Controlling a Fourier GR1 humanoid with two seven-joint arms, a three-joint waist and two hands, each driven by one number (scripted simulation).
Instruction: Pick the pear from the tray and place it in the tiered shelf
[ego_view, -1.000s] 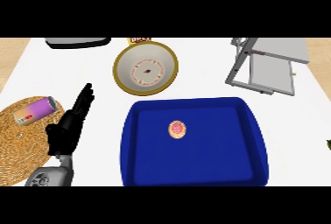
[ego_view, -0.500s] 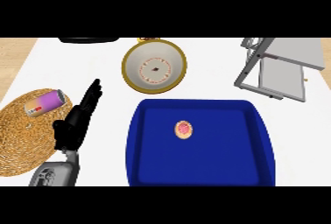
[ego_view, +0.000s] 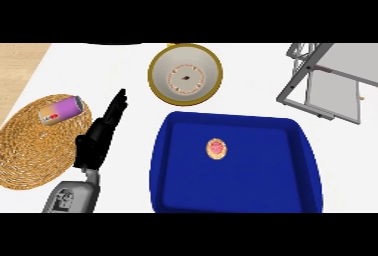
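left hand (ego_view: 102, 136) over bench (ego_view: 251, 75), fingers straight, holding nothing. pear (ego_view: 216, 148) right of hand, mid tray (ego_view: 164, 170), well apart. looks small, light, smooth, may roll; take it round middle. shelf (ego_view: 332, 85) farther right.

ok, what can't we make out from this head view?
All head view.
Right hand: outside the view entirely.
Tiered shelf: cut off by the top and right edges; far side unseen.
Pear in the tray: too small to show stem or lean.
Can label: too small to read.
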